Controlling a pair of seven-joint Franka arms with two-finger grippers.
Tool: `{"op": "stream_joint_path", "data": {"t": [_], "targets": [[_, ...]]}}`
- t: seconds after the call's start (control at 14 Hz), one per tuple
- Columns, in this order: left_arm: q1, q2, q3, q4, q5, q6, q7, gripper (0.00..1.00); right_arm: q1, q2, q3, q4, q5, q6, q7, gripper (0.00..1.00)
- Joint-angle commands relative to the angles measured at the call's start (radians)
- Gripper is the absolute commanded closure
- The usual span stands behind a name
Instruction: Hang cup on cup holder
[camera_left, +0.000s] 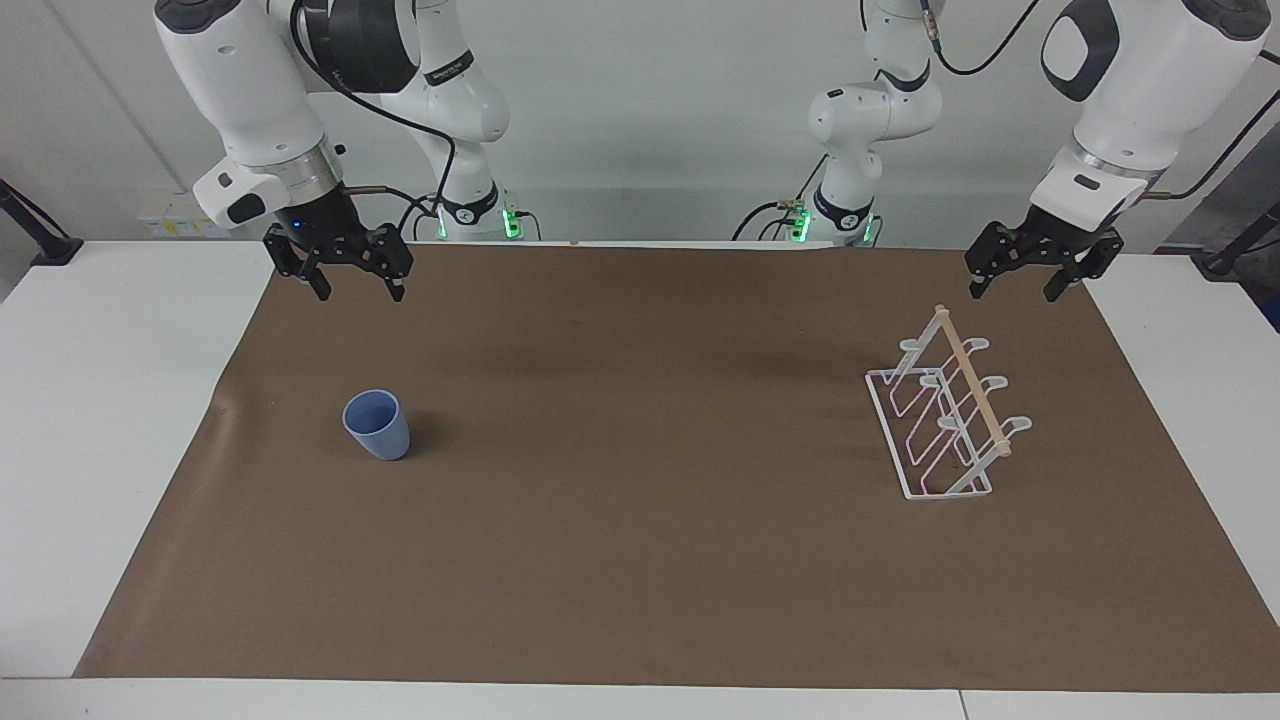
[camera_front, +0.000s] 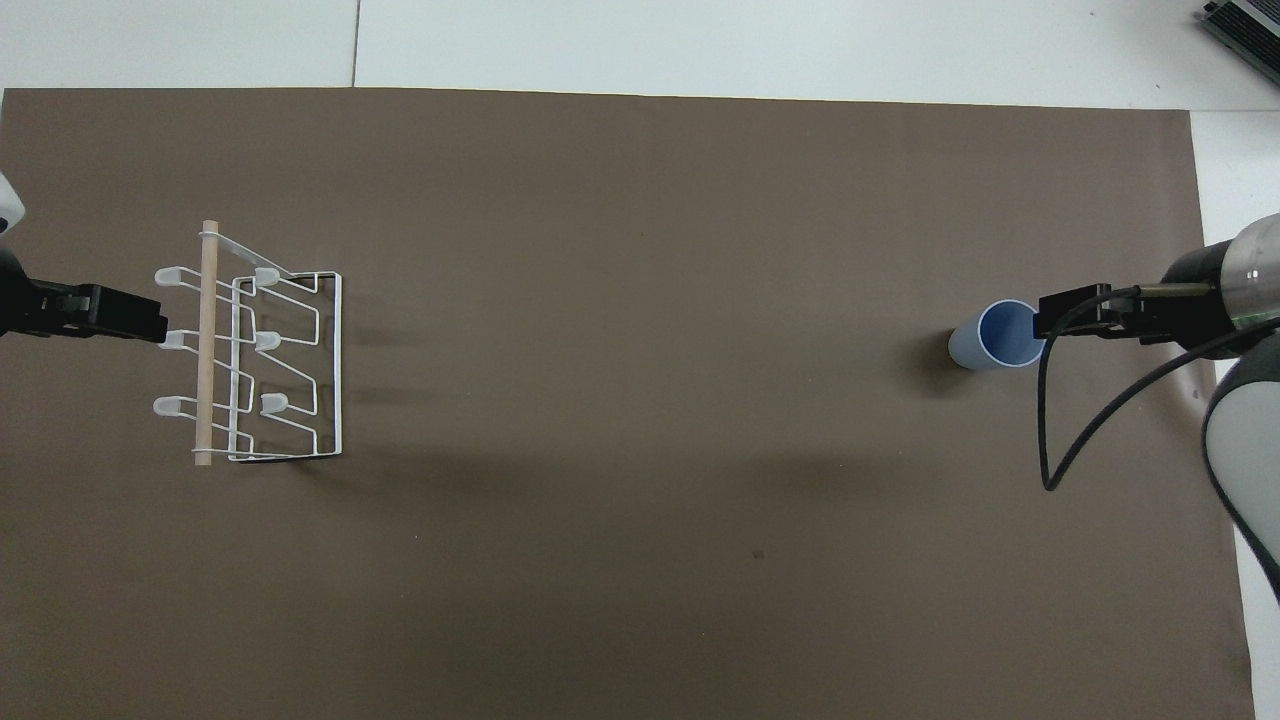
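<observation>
A white worktop (camera_left: 90, 420) carries a brown mat (camera_left: 640, 560); nothing has been lifted yet. My right pincer (camera_left: 350, 285) hangs released over the mat's edge at the robots' end, fingers spread and empty. The cup (camera_left: 377, 424) stands upright, mouth up, on the mat below and forward of that pincer, apart from it. My left pincer (camera_left: 1030, 278) waits, also spread and empty, above the mat just short of the cup holder (camera_left: 945, 420), which stands at that arm's end, well apart from the cup. I judge the cup light, stiff and rather smooth; its taper suggests pinching one wall at the rim, or across the body near the wide mouth, so it cannot slip downward.
</observation>
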Motion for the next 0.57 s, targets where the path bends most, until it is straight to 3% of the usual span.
{"op": "stream_joint_path", "data": {"t": [0.0,0.21,0.5], "targets": [[0.009,-0.023,-0.003,-0.026,-0.001,-0.001,-0.002,0.00,0.009,-0.027,0.007,-0.124,0.014,0.146,-0.011,0.00],[0.009,-0.023,-0.003,-0.024,0.001,-0.001,-0.002,0.00,0.015,-0.007,0.009,-0.236,0.014,0.295,-0.067,0.00],[0.009,-0.023,-0.003,-0.024,0.001,-0.001,-0.002,0.00,0.013,0.105,0.007,-0.259,0.012,0.394,-0.112,0.00]]}}
